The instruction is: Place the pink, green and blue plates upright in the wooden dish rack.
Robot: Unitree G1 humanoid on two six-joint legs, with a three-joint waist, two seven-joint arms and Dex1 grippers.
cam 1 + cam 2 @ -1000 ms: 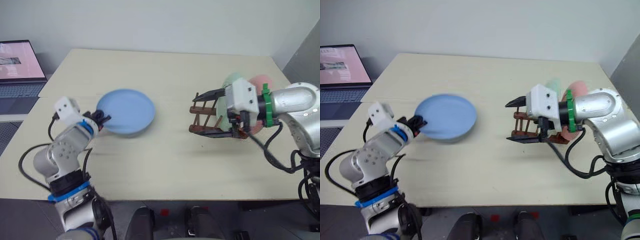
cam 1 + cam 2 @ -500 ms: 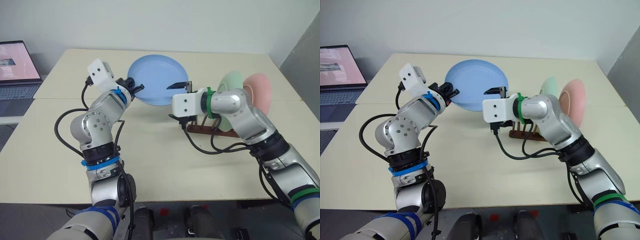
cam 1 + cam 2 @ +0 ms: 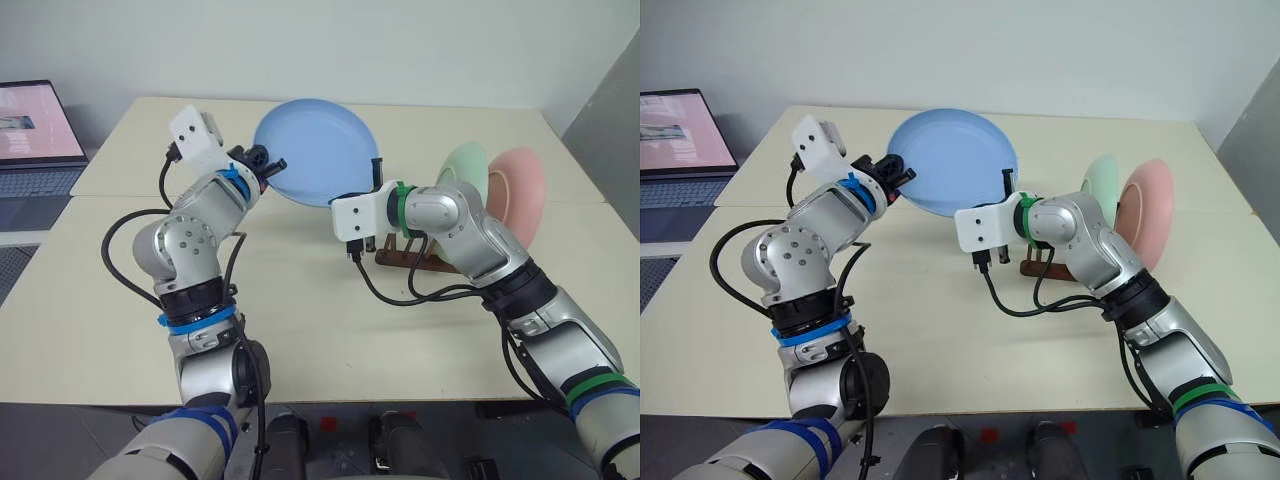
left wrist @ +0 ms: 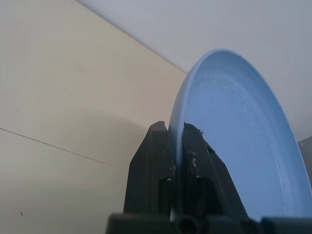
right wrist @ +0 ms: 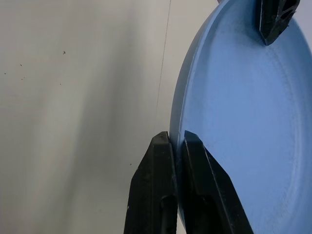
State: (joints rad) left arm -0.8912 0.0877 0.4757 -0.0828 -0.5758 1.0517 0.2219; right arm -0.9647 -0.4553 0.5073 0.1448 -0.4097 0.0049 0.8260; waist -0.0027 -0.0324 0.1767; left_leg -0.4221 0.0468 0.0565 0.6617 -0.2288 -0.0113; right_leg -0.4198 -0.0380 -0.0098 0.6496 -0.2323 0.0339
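Now I see both grippers, left (image 3: 270, 163) and right (image 3: 376, 172), clamped on opposite rims of the blue plate (image 3: 318, 150), lifted above the table (image 3: 300, 300).

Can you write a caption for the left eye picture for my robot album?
Both claws, left and right, pinch the blue plate above the table.

Both arms are silver-grey metal with rounded joint housings and loose black cables. The left arm wears blue bands, the right arm green ones. Each wrist carries a white boxy block ahead of a black end effector.
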